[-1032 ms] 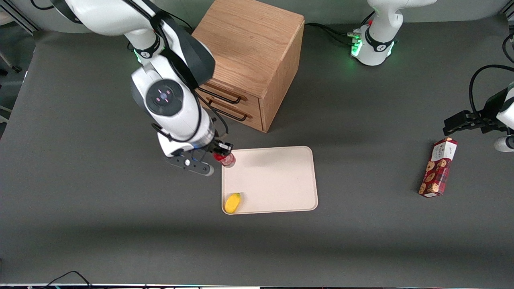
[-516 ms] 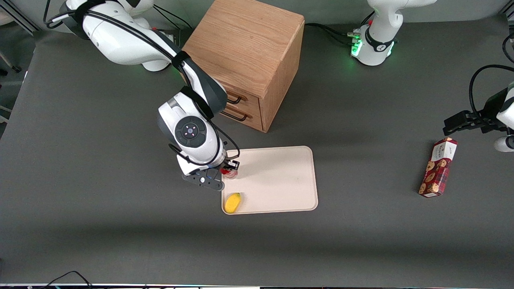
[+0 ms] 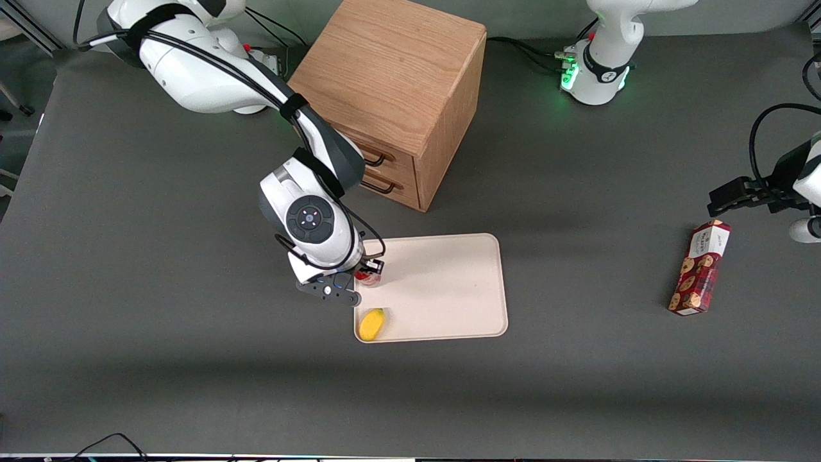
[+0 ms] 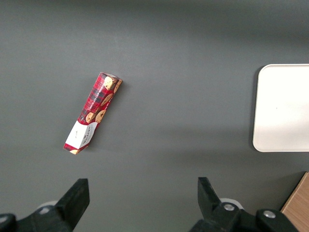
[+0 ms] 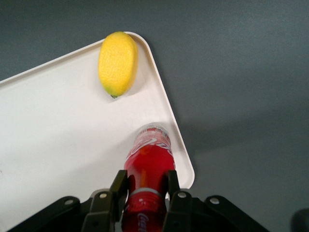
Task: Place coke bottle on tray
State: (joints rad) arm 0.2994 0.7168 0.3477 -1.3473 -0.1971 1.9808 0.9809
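Observation:
The coke bottle (image 5: 148, 166), small and red with white lettering, is held between my gripper's (image 5: 144, 191) two black fingers, which are shut on its upper body. Its silvery base rests at or just above the cream-white tray (image 5: 63, 140), close to the tray's rim. In the front view the bottle (image 3: 367, 277) is mostly hidden under my gripper (image 3: 365, 273), at the tray's (image 3: 442, 289) edge toward the working arm's end. The tray's corner also shows in the left wrist view (image 4: 285, 108).
A yellow fruit (image 5: 118, 63) lies in the tray's corner nearest the front camera (image 3: 372, 323). A wooden drawer cabinet (image 3: 397, 96) stands farther from the camera than the tray. A red cookie box (image 3: 700, 267) lies toward the parked arm's end.
My gripper carried the bottle from above the tray's corner near the cabinet down and nearer to the front camera, to the tray's edge. In the last half second it barely moved.

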